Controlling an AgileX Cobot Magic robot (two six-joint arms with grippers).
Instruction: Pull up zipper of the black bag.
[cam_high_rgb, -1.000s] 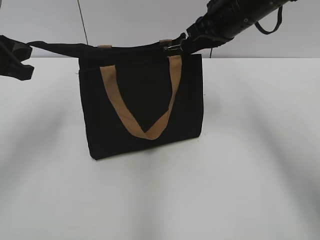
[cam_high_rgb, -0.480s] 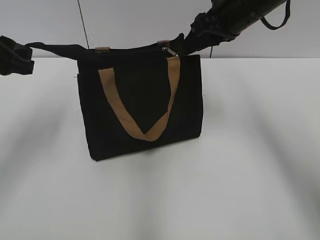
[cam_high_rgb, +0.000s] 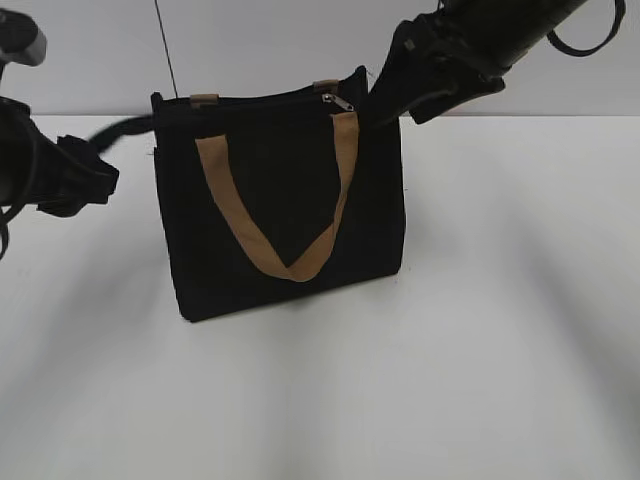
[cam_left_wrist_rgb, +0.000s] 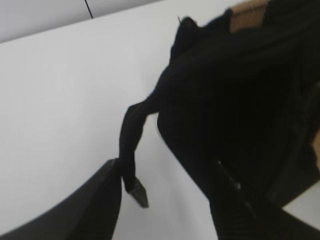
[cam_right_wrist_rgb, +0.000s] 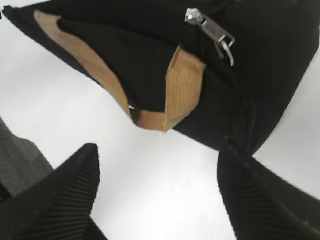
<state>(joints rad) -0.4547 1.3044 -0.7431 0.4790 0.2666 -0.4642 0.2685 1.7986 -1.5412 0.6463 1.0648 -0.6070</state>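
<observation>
The black bag (cam_high_rgb: 285, 215) with a tan handle (cam_high_rgb: 300, 265) stands upright on the white table. Its metal zipper pull (cam_high_rgb: 337, 101) lies at the right end of the top edge, free of both grippers; it also shows in the right wrist view (cam_right_wrist_rgb: 212, 31). My right gripper (cam_high_rgb: 398, 92) is open and empty, just right of the bag's top corner; in the right wrist view its jaws (cam_right_wrist_rgb: 160, 200) are spread below the bag (cam_right_wrist_rgb: 260, 75). My left gripper (cam_high_rgb: 88, 178) is open, left of the bag. The bag's black side strap (cam_left_wrist_rgb: 131, 145) hangs loose between its jaws (cam_left_wrist_rgb: 167, 200).
The white table (cam_high_rgb: 400, 380) spreads wide in front of and beside the bag. A grey wall stands behind, with a thin dark cable (cam_high_rgb: 165, 45) running down it. The left arm's bulk (cam_high_rgb: 20, 150) fills the far left edge.
The right gripper has let go of the zipper pull and drawn back to the right. The left gripper has released the taut side strap and dropped lower. The strap now hangs slack.
</observation>
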